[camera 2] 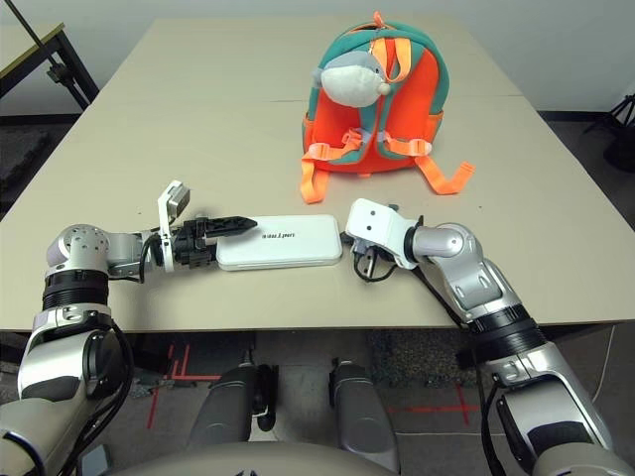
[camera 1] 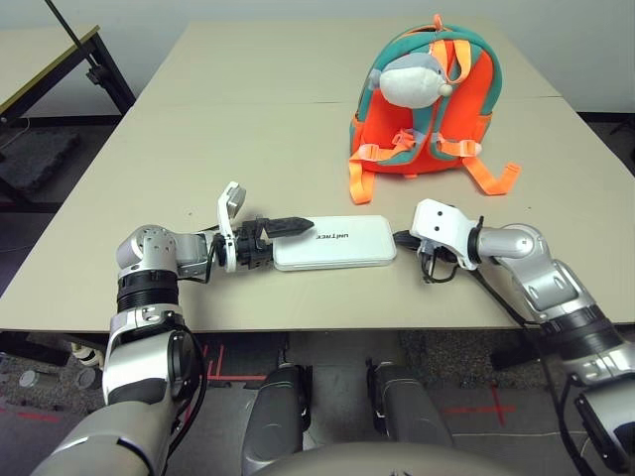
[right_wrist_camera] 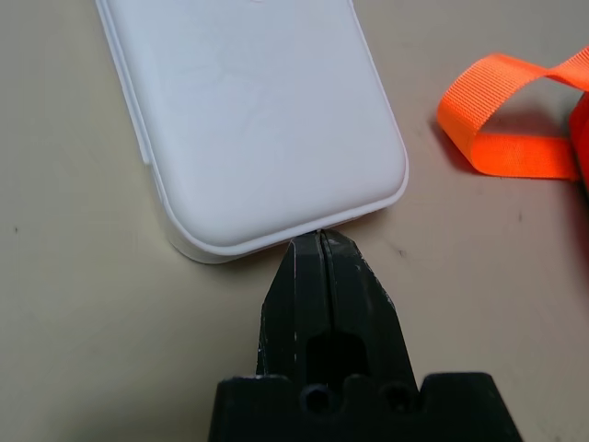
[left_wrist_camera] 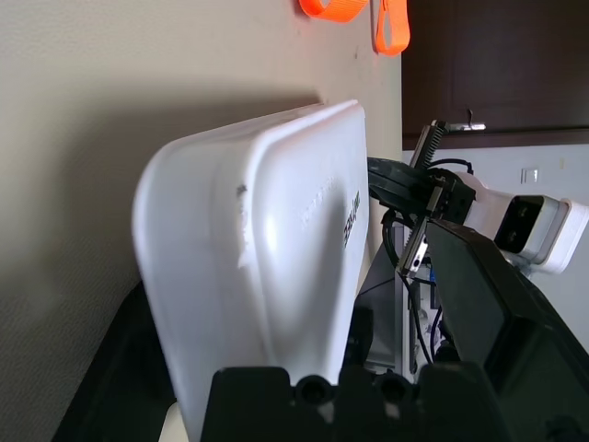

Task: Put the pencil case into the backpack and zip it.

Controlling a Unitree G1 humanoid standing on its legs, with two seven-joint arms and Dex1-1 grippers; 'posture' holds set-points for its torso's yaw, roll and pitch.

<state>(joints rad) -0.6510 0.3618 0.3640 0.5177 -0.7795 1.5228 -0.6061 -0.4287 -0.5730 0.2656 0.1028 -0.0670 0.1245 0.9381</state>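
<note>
With my left gripper (camera 1: 290, 227) spread around the case (camera 1: 347, 244), I should close evenly, right gripper (right_wrist_camera: 322, 234) pressed together as stop.

head pair: down over table; wrist pair: close, along tools; case shared.

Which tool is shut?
The right tool: its two fingers meet beside one end of the pencil case; the left tool stands open.
</note>
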